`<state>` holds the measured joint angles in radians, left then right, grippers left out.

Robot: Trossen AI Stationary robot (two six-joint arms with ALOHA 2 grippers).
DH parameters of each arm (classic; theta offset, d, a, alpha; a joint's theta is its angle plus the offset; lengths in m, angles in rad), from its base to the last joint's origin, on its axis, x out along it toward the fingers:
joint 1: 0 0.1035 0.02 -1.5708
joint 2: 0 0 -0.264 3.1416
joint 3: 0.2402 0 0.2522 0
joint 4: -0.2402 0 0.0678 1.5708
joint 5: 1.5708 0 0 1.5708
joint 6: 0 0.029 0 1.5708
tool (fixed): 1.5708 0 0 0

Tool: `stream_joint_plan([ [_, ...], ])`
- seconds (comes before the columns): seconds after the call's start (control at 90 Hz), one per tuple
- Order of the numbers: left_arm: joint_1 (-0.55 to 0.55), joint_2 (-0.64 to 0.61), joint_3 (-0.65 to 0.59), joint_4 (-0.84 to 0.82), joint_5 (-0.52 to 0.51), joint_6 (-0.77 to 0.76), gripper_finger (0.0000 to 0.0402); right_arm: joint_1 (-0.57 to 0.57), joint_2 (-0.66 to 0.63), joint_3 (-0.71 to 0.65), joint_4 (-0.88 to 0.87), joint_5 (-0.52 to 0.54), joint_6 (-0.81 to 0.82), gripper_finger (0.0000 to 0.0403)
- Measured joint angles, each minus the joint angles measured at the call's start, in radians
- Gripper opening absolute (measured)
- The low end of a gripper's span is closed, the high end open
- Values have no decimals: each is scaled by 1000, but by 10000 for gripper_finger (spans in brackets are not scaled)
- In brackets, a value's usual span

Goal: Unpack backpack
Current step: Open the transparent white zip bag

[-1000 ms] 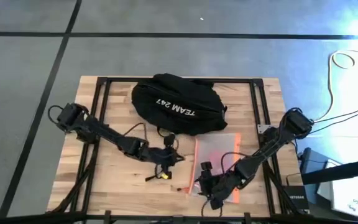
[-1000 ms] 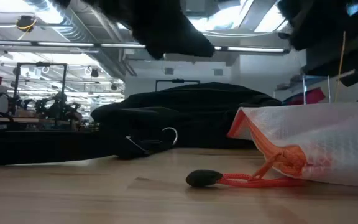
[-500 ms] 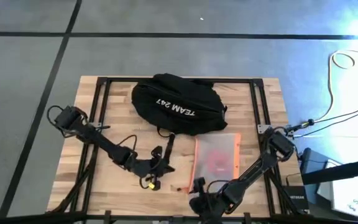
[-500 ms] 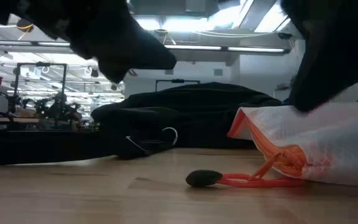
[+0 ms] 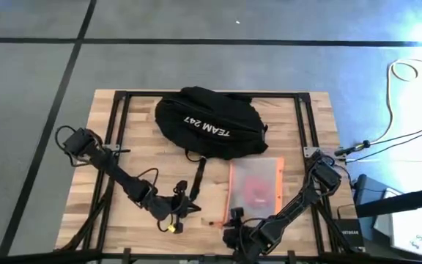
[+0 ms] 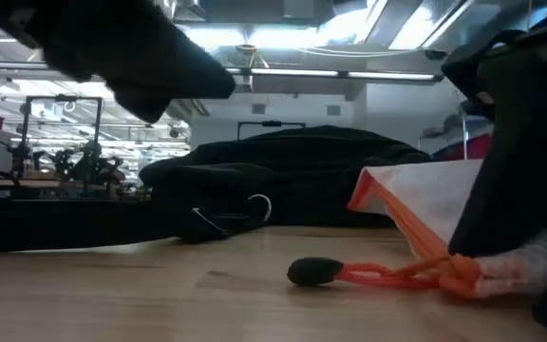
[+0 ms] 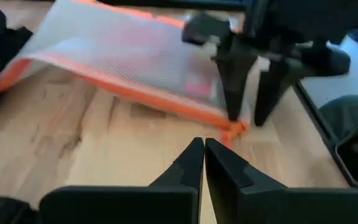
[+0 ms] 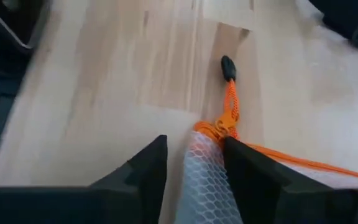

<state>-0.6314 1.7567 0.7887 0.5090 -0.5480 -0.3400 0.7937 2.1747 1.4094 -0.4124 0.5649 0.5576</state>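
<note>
The black backpack (image 5: 209,123) with white lettering lies on its side at the table's far middle; a strap (image 5: 198,172) trails from it toward the near edge. Right of the strap, a white mesh pouch (image 5: 255,183) with orange edging lies flat. An orange cord ending in a dark toggle (image 8: 228,65) runs from the pouch's near left corner. My right gripper (image 8: 194,168) is open, pointing down, its fingers on either side of that corner. My left gripper (image 7: 204,152) is shut on nothing, low over bare wood left of the pouch. My right gripper stands astride the pouch's near left corner (image 8: 205,155), where the orange cord is knotted. One finger (image 8: 247,174) lies against the mesh; the other stands a little apart from it. The pouch rests on the table.
Black frame rails (image 5: 119,132) run along the table's left and right sides. A metal ring (image 6: 257,207) on the backpack's strap rests on the wood. Bare table lies at the near left. Cables hang off the right edge.
My left gripper has drawn back from the strap toward the table's near left, staying shut. My right arm has swung toward the near edge, bringing its gripper to the pouch's near left corner. The knotted corner now sits lower, on the table.
</note>
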Motion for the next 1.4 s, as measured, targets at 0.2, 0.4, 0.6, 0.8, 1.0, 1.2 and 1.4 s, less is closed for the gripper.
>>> stream_joint_plan([
  [0.2, -19, 25, 0, -8, -6, -1, 0, -10, 1, 0, -56, 26, 23, 127],
  [0.4, -24, 58, 0, 0, 9, -14, 0, -30, -1, 1, -68, -58, 78, 105],
  [0.6, -24, 67, 0, 6, 28, -13, 0, -29, -6, 0, -48, -123, 179, 14],
  [0.8, -23, 67, 0, 9, 51, 37, 0, -30, -32, -4, -43, -157, 175, 5],
  [1.0, -15, 67, 0, 86, 153, 145, 3, -26, -141, -7, -101, -54, 116, 1],
  [1.2, 20, 67, 1, 184, 153, 274, 34, -31, -199, -5, -169, 55, 100, 0],
  [1.4, 85, 67, 2, 222, 210, 297, 95, -36, -210, -5, -169, 97, 90, 0],
])
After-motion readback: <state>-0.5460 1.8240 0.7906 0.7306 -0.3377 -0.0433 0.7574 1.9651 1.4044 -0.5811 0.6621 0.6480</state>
